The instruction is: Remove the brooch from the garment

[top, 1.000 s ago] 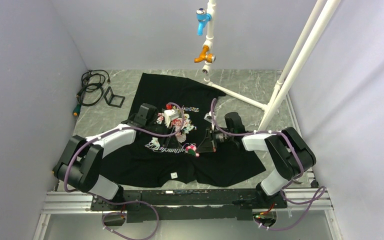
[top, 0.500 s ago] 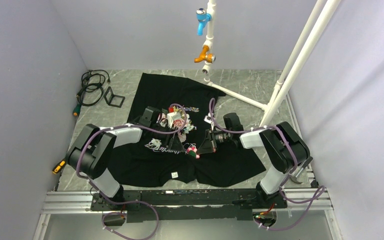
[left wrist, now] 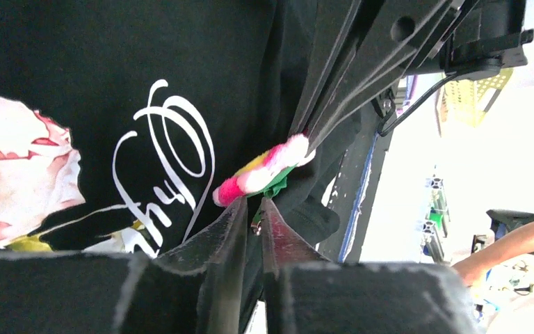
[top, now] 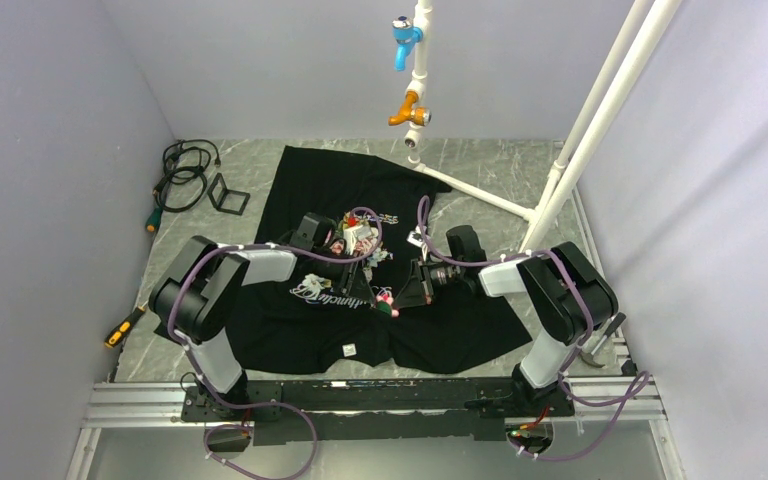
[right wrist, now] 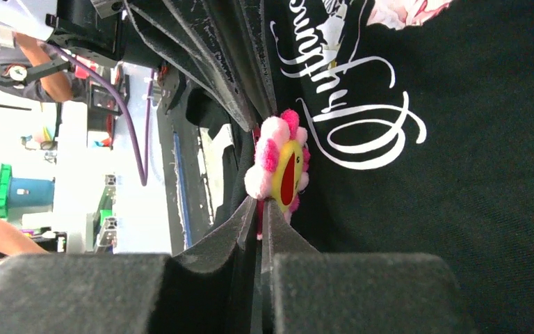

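The brooch [right wrist: 283,172] sits between left gripper [left wrist: 252,212] and right gripper [right wrist: 259,212] tips.

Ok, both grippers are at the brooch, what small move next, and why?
Probably close the left gripper on the garment behind the brooch. The right gripper looks pinched on the brooch's edge, while the left jaws show a narrow gap; anchoring the garment should let the brooch pull free.
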### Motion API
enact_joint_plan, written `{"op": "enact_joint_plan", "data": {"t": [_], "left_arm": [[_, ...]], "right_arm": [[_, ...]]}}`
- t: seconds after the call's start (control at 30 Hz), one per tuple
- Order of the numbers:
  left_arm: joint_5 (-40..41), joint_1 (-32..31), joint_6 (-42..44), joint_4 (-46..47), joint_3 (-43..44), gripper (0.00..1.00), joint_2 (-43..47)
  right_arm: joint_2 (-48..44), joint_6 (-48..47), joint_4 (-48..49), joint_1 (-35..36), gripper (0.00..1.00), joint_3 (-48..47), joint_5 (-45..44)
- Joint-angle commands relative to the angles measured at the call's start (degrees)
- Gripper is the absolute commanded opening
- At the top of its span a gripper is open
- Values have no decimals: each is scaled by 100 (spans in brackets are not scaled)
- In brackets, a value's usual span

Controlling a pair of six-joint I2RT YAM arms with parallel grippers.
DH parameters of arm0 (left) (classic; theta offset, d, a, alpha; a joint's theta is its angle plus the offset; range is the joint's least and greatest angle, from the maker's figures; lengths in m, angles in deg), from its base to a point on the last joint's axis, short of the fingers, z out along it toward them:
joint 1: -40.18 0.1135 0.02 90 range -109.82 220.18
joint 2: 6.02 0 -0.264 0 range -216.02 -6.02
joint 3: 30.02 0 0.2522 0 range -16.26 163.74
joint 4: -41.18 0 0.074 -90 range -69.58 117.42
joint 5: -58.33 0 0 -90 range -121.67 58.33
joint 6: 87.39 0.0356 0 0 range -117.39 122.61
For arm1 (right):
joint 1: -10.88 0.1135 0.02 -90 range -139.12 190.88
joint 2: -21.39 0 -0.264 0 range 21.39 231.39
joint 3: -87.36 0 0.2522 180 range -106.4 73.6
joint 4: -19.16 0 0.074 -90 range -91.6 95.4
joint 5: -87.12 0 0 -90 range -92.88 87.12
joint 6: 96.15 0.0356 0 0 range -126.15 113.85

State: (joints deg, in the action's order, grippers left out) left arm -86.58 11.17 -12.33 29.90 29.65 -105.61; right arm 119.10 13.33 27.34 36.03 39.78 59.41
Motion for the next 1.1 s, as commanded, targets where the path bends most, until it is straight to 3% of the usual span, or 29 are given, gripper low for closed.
{"op": "enact_joint_plan", "data": {"t": [0.0, 0.1, 0.17, 0.33, 0.47, 0.63, 0.83, 0.93, 1.07], "left_arm": [[-245, -32, -377, 138, 288, 14, -100], [-308, -29, -536, 170, 317, 6, -139], [-335, -34, -649, 230, 295, 1, -133], [-352, -34, -829, 352, 227, 0, -170], [-354, -34, -836, 296, 258, 0, -188], [-276, 138, -916, 323, 166, 0, 5], [-59, 717, -1147, 303, -297, 31, 767], [16, 917, -1162, 210, -512, 38, 1079], [95, 1063, -1024, 124, -740, 39, 1400]], "right_arm": [[-122, -231, 354, -4, 13, -66, 337], [-88, -424, 219, 22, 27, -111, 390], [-48, -557, 114, 46, 43, -181, 388], [134, -591, 58, 215, 58, -373, 263], [191, -653, -10, 450, 62, -522, -136], [238, -722, -68, 656, 62, -629, -434], [180, -912, -212, 882, 54, -600, -734], [186, -993, -323, 958, 46, -632, -923], [123, -1024, -379, 996, 27, -625, -1065]]}}
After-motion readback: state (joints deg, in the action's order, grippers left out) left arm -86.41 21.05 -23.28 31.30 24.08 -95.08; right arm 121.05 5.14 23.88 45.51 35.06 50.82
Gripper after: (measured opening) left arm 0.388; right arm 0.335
